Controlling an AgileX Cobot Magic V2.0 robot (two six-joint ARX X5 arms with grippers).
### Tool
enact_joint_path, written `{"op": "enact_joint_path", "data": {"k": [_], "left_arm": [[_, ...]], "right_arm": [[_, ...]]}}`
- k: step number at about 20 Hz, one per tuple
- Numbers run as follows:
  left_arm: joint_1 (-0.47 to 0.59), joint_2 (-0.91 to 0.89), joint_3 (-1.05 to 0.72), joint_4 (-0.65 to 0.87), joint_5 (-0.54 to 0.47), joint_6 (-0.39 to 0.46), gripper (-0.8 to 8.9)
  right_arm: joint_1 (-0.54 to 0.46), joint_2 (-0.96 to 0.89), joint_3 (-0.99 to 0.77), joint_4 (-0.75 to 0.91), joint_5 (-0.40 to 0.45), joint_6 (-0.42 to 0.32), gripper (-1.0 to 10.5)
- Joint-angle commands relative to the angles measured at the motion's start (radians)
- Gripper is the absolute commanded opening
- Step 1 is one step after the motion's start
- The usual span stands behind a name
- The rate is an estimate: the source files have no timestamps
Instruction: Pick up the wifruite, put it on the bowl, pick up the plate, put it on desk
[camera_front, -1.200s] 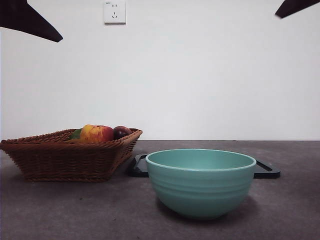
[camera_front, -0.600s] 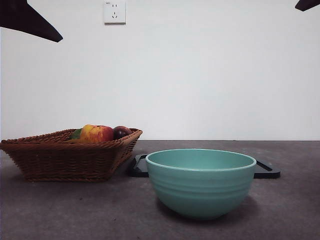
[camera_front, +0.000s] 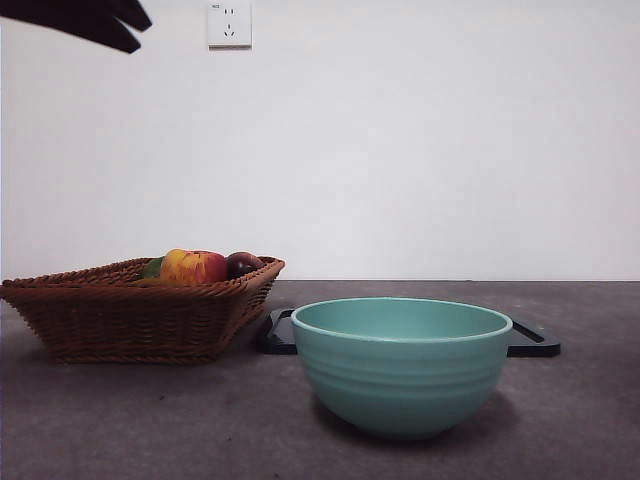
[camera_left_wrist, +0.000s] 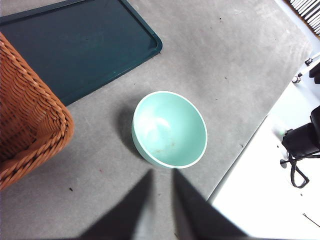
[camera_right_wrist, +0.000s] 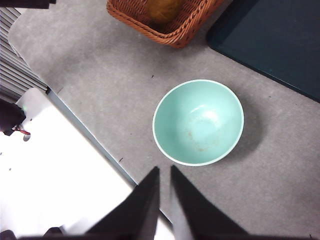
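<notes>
The wifruite, dull orange-brown, lies in the wicker basket and shows only in the right wrist view. The teal bowl stands empty on the desk, also seen as the bowl and the bowl. The only plate-like thing is a dark teal flat tray behind the bowl. My left gripper and right gripper both hang high above the bowl, jaws shut, holding nothing. One black arm tip shows at the top left of the front view.
The basket at the left also holds a red-and-yellow apple and a dark purple fruit. The tray reaches right behind the bowl. The table edge runs near the bowl.
The black tip at the top right of the front view has drawn out of sight. The tip at the top left has stayed in place while its jaws closed. Bowl, basket and tray have not moved.
</notes>
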Motion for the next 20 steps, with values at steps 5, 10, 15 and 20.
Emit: {"op": "enact_joint_path", "data": {"k": [5,10,15,20], "left_arm": [[-0.005,0.006,0.021,0.014,0.005,0.009,0.08],[-0.005,0.006,0.021,0.015,0.005,0.009,0.08],[-0.005,0.006,0.021,0.014,0.005,0.009,0.08],[0.011,-0.026,0.021,0.027,-0.022,0.047,0.08]], "right_arm": [[0.009,0.007,0.017,0.014,-0.001,-0.015,0.1],[0.009,0.007,0.017,0.014,-0.001,-0.015,0.1],[0.009,0.007,0.017,0.014,-0.001,-0.015,0.1],[0.009,0.007,0.017,0.014,-0.002,-0.015,0.1]]}}
